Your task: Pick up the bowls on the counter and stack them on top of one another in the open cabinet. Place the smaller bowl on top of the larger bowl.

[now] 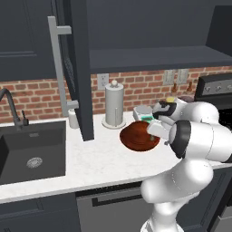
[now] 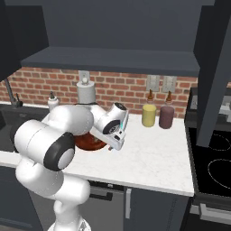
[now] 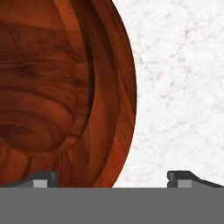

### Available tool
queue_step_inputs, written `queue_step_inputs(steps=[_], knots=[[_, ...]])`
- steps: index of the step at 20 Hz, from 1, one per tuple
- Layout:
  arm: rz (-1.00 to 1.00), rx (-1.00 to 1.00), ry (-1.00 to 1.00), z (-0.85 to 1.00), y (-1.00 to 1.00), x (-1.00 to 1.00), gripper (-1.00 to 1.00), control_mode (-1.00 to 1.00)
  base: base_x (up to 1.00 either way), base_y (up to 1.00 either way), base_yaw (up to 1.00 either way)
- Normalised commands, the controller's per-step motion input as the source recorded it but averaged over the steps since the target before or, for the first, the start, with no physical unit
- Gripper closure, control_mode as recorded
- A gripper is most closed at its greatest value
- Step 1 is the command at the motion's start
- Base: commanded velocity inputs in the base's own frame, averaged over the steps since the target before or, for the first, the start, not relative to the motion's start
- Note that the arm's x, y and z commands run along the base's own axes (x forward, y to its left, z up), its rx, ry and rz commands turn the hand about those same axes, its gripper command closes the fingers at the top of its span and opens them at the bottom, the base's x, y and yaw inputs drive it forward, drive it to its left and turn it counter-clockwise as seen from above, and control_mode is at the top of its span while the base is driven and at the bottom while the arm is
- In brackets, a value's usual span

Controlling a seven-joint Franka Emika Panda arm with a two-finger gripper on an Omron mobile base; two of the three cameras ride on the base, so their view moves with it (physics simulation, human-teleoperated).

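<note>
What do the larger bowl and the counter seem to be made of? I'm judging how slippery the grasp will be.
The larger bowl looks like glossy reddish-brown wood: dark grain swirls show inside. The counter looks like smooth white stone, judging by its faint grey veining.

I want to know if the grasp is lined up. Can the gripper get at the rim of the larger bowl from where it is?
Probably yes. In the hand view the gripper is open, one fingertip over the larger bowl, the other over bare counter, so the rim lies between them and nothing blocks it.
</note>
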Motion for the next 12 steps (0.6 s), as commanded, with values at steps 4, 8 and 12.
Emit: queue_step_inputs(steps=[4,8,12], knots=[[0.0,-0.02,0.0,-0.08,0.02,0.09,-1.0,-1.0,0.0,0.0,0.0],[0.0,-0.04,0.0,-0.15,0.07,0.17,-1.0,-1.0,0.0,0.0,0.0],[0.0,-0.05,0.0,-0.16,0.04,0.16,-1.0,-1.0,0.0,0.0,0.0]])
